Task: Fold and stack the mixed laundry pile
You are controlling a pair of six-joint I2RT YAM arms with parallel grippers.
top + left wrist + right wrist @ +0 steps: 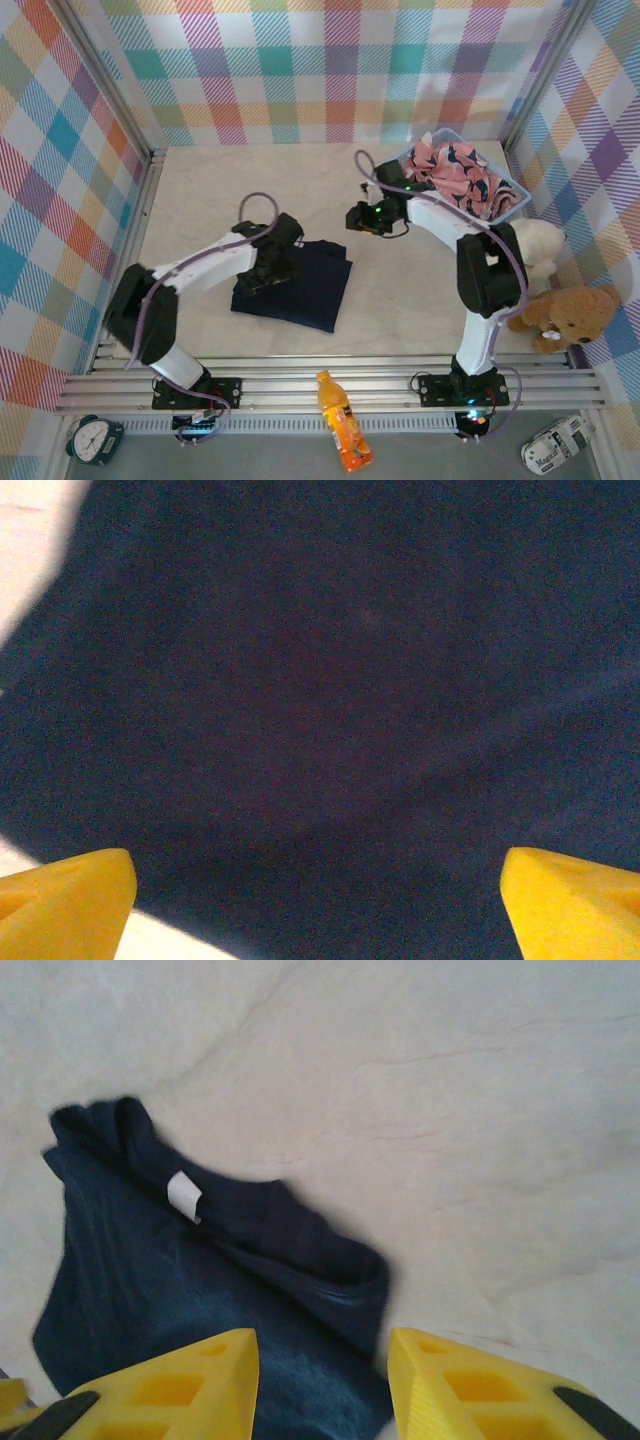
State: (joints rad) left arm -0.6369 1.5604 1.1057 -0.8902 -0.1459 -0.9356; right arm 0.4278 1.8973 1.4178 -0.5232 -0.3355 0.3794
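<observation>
The folded navy garment lies flat on the table left of centre. My left gripper [270, 268] hovers low over its left part. In the left wrist view its yellow fingertips [70, 895] stand wide apart, open, with dark cloth [330, 680] spread beneath them. My right gripper [362, 218] hangs above bare table to the right of the garment. In its wrist view the jaws [322, 1345] are apart with nothing between them, and the garment [150, 1290] with a white label [184, 1196] lies below. The pink printed garment [455, 172] is bunched in the basket at the back right.
The light blue basket [520, 197] stands at the back right corner. A white teddy bear [540, 245] and a brown one [565, 315] sit by the right wall. An orange bottle [340, 420] and a clock [95, 438] lie beyond the front rail.
</observation>
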